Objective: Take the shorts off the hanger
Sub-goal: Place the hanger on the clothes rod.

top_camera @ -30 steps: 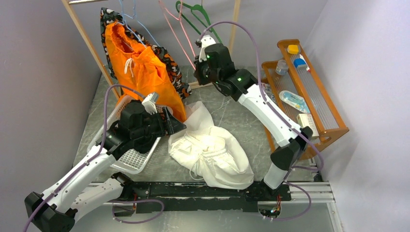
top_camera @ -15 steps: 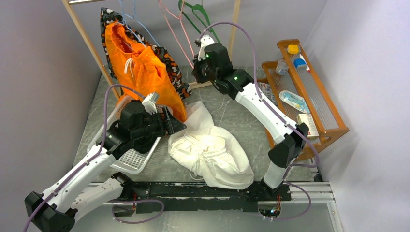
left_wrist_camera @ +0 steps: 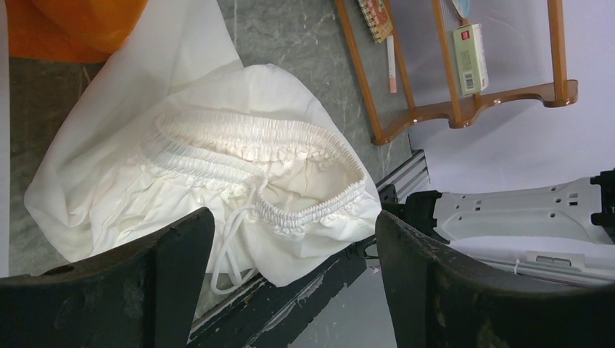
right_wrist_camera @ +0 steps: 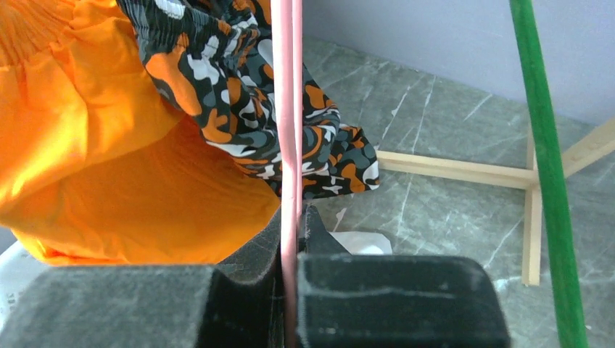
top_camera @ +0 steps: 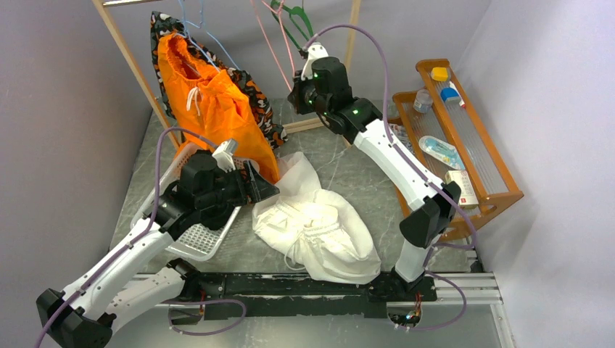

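In front of the shorts (top_camera: 210, 101), a white garment (top_camera: 319, 232) lies heaped on the table. At the shorts' lower hem the left gripper (left_wrist_camera: 294, 219) hovers spread and empty, pointed at the white garment. The shorts hang from the wooden rack (top_camera: 138, 72) against a patterned garment (top_camera: 255, 109). To their right, farther back, the right gripper (right_wrist_camera: 294, 217) pinches a bare pink hanger (right_wrist_camera: 291, 109), probably to hold it aside.
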Controlling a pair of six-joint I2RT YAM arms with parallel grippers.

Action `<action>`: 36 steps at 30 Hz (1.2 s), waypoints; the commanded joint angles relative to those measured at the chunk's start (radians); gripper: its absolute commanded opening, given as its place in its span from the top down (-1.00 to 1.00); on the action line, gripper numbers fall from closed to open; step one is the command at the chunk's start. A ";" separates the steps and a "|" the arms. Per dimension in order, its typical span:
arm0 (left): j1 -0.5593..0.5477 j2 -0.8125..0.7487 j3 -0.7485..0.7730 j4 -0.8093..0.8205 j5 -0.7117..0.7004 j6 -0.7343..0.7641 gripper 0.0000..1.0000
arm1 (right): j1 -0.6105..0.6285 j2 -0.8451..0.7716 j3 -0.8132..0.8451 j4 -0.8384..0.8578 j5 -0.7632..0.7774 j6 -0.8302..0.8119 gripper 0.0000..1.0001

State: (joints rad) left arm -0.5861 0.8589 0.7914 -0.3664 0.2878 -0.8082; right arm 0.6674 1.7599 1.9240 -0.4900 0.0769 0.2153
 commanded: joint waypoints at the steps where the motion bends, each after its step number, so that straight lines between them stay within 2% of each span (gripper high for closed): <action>1: -0.001 -0.027 0.028 -0.013 -0.021 -0.002 -0.71 | -0.007 0.057 0.093 0.005 -0.013 0.014 1.00; 13: -0.001 -0.030 0.027 -0.018 -0.019 -0.012 -0.70 | -0.008 0.111 0.117 -0.007 0.009 0.014 1.00; 22: -0.001 -0.035 0.024 -0.017 -0.021 -0.014 -0.69 | -0.008 0.182 0.195 -0.065 0.005 0.003 1.00; 29: -0.001 -0.038 0.028 -0.030 -0.021 -0.005 -0.70 | -0.008 0.131 0.090 -0.043 -0.012 0.023 1.00; 35: -0.001 -0.040 0.025 -0.032 -0.015 -0.002 -0.70 | -0.009 0.069 0.040 -0.011 -0.038 0.013 0.33; 36: -0.001 -0.039 0.026 -0.031 -0.016 -0.001 -0.70 | -0.009 0.063 0.041 -0.015 -0.041 0.016 0.28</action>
State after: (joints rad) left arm -0.5861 0.8337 0.7914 -0.3939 0.2768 -0.8188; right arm 0.6621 1.8774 1.9690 -0.5076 0.0589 0.2333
